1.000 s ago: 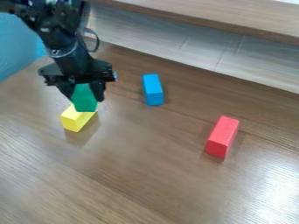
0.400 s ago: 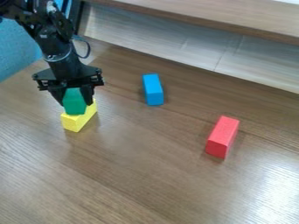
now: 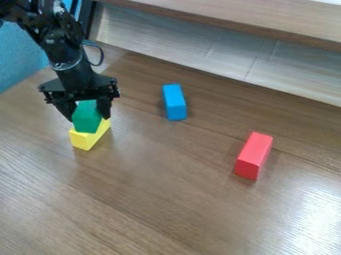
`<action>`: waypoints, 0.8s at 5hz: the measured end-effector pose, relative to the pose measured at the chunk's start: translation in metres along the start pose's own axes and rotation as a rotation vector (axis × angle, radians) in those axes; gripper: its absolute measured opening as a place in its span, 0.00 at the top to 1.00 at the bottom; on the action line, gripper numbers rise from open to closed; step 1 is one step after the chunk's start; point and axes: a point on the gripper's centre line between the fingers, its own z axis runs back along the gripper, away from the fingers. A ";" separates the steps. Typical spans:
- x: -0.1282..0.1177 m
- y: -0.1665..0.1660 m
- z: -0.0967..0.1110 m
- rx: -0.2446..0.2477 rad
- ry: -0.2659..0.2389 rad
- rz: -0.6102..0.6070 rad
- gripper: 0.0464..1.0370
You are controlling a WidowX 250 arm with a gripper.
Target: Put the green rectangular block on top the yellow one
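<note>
One green block (image 3: 86,118) sits released in my open claw (image 3: 88,117), left of the frame, on one yellow block (image 3: 83,140), presumably where I meant to stack it. One blue block (image 3: 174,102), upper middle, and one red (image 3: 254,156), right, make four.

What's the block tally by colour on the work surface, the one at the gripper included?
Green: 1, the block between the gripper's fingers
Yellow: 1, the block below the green one
Blue: 1, the block farther right in the view
Red: 1, the block nearest the view's right edge
Total: 4
</note>
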 end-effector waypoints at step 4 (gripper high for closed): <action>0.014 -0.023 0.058 -0.038 -0.103 0.012 0.04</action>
